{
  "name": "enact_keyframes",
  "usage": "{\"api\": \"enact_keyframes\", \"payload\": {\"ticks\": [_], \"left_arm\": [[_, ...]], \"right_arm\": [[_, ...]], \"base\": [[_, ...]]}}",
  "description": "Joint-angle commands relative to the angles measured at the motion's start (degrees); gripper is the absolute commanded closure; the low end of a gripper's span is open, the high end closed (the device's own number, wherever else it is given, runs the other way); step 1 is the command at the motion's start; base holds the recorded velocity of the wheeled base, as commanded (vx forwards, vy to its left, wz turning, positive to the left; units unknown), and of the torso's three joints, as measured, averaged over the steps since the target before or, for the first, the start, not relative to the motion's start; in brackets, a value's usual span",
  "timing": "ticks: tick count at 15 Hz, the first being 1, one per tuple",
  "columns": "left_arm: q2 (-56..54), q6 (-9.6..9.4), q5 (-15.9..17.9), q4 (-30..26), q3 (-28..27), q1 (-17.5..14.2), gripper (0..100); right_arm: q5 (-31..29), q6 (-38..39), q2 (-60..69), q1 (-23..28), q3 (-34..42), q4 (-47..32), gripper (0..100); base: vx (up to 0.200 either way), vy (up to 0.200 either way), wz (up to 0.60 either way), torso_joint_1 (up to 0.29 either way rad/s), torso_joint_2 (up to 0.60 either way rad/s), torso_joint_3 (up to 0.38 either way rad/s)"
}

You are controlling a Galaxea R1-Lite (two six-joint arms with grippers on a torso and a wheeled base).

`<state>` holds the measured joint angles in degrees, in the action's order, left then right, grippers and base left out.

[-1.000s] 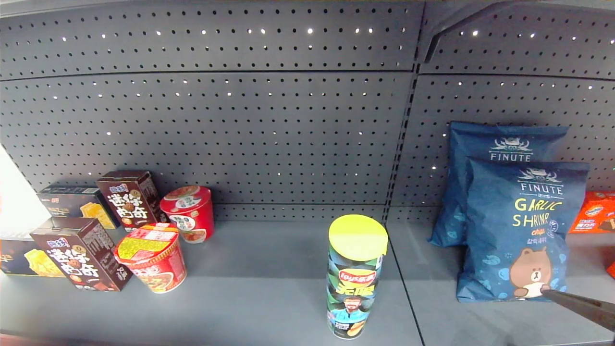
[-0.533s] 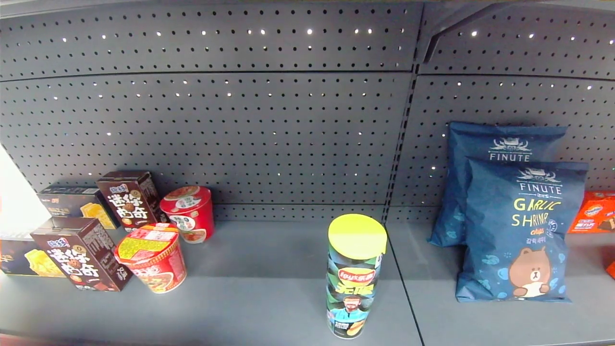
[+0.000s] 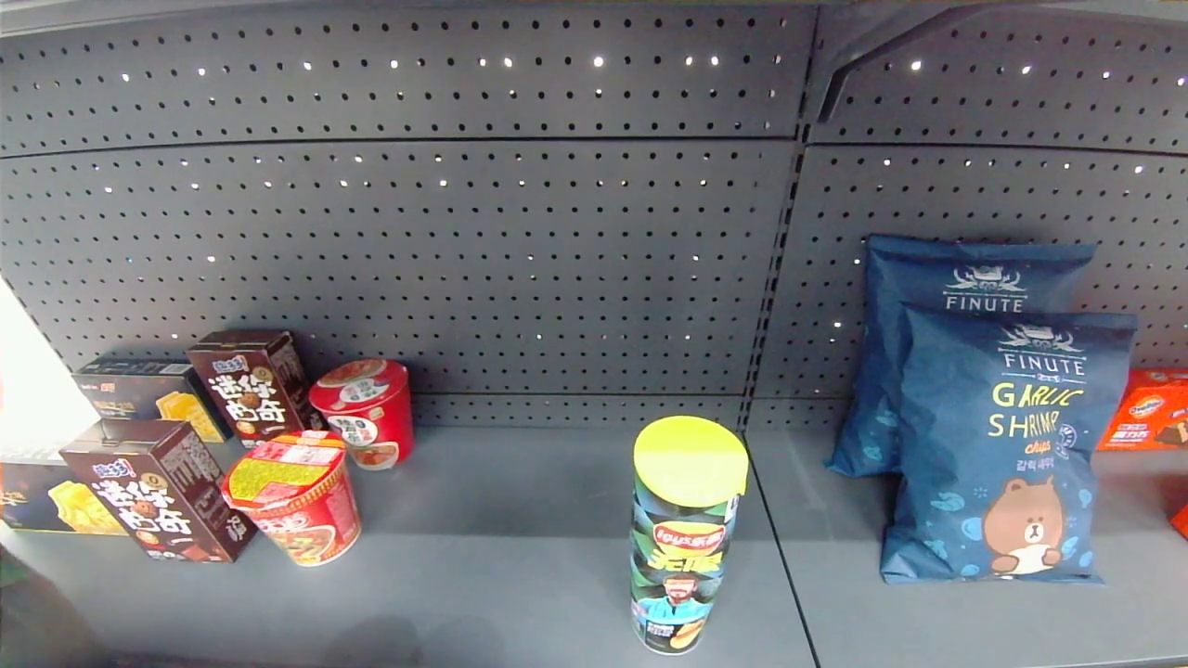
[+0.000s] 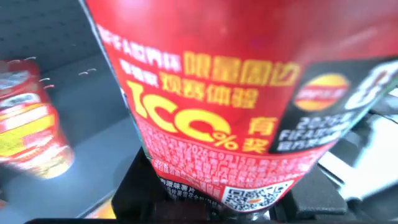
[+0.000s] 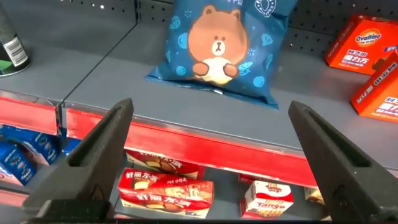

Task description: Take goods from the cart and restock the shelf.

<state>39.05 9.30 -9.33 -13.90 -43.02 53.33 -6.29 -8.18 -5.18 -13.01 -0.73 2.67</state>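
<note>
bags point(image 3: 1007, 445): two blue ones are standing right of the can point(image 3: 689, 533), one overlapping the front of the other.
orange boxes point(image 3: 1151, 413): are sitting farther right of the can, past the bags.
cups point(image 3: 295, 496): two red ones are sitting left of the can, one nearer the front.
brown boxes point(image 3: 153, 487): are standing farther left of the can, just beside the cups.
pegboard point(image 3: 464, 260): is rising behind the can.
</note>
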Motion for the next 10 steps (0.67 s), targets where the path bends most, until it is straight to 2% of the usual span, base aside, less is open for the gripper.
{"api": "enact_keyframes", "payload": {"ticks": [1,3,4,5,8,10], "left_arm": [[1.21,-0.25,-0.08,1.50,1.71,-2.36,100],[3.40,-3.06,-0.69,6.08,1.01,-5.70,100],[3.40,-4.82,-0.69,7.13,0.92,-7.63,100],[3.05,-5.61,-0.43,7.04,1.10,-8.42,100],[0.86,-5.87,-0.25,6.60,2.50,-8.16,100],[-0.55,-6.93,-0.25,6.69,4.00,-7.81,100]], "right_arm": [[-0.04,0.01,-0.18,0.00,0.03,0.05,0],[-0.13,0.01,-0.18,0.00,0.03,0.05,0],[-0.13,0.01,-0.18,0.00,0.03,0.05,0],[-0.13,0.09,-0.18,0.00,0.03,0.05,0],[0.05,0.62,-0.18,0.00,0.03,0.14,0],[0.05,0.71,-0.18,0.00,0.03,0.05,0]], "base": [[0.000,0.000,0.00,0.000,0.00,0.000],[0.000,0.000,0.00,0.000,0.00,0.000],[0.000,0.000,0.00,0.000,0.00,0.000],[0.000,0.000,0.00,0.000,0.00,0.000],[0.000,0.000,0.00,0.000,0.00,0.000],[0.000,0.000,0.00,0.000,0.00,0.000]]}}
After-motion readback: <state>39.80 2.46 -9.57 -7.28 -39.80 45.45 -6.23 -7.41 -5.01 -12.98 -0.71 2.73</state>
